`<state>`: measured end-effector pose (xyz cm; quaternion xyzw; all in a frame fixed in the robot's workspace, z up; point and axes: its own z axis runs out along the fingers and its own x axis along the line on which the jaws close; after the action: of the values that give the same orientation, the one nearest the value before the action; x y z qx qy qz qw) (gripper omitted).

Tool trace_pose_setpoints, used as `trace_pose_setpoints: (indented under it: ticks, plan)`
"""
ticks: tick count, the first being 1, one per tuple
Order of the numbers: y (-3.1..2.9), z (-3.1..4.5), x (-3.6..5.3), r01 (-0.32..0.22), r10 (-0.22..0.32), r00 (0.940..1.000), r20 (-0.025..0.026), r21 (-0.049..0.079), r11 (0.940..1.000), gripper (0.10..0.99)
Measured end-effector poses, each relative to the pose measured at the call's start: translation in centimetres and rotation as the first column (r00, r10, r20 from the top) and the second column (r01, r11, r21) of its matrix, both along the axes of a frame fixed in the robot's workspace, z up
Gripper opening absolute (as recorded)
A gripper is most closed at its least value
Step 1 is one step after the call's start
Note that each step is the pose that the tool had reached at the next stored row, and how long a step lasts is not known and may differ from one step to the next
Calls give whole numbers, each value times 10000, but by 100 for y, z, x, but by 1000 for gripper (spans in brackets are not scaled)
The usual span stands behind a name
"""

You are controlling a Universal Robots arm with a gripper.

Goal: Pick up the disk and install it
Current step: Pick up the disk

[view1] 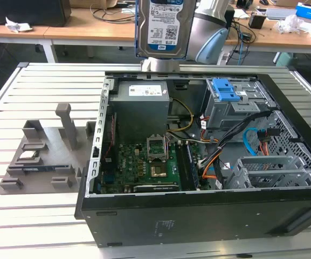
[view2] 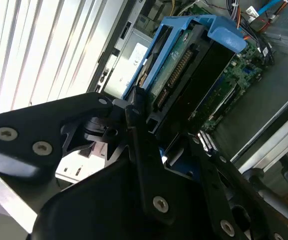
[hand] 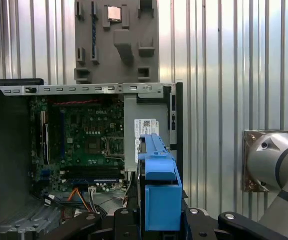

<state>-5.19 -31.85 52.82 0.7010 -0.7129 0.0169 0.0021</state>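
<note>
Background is a row of wooden desks (view1: 90,29) cluttered with cables, and up front there's a big slatted metal table (view1: 47,81). Sitting on it is an open computer case (view1: 198,216), side panel off, so you can see the power supply (view1: 142,102) and the green motherboard (view1: 144,164). On the exterior view's right, inside the case, is the grey drive cage (view1: 230,105) with its blue latch (view1: 226,89). Just beside the case, on the exterior view's left, is a grey fixture tray (view1: 36,156). The robot arm (view1: 209,32) is behind the case, and the disk (view1: 161,27) hangs upright in the air above the case's far edge, label facing the camera. In the second wrist view the gripper (view2: 163,127) is clamped on the disk's blue carrier frame. Smallest bit: a silver processor chip (view1: 27,156) lying in the tray.
</note>
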Motion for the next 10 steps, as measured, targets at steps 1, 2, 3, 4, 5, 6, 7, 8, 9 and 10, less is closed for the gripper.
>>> trace_pose_setpoints:
  ticks: [1, 2, 3, 4, 5, 6, 7, 8, 9, 10]
  plan:
    - [0, 0, 79, -2, 2, 10000, 0, 1, 10000, 365]
    - [0, 0, 127, 0, 0, 10000, 0, 0, 10000, 365]
    - [0, 0, 165, 0, 0, 10000, -1, 0, 10000, 365]
    - [0, 0, 197, -2, 2, 10000, -1, 0, 10000, 365]
    - [0, 0, 269, 0, 0, 10000, 0, 0, 10000, 365]
    - [0, 0, 335, 0, 0, 10000, 0, 1, 10000, 365]
    - [0, 0, 365, -1, 1, 10000, -1, 0, 10000, 365]
    - [0, 0, 400, -2, 2, 10000, -1, 1, 10000, 365]
    - [0, 0, 434, 1, -1, 10000, -1, 0, 10000, 365]
    - [0, 0, 465, -1, 1, 10000, -1, 0, 10000, 365]
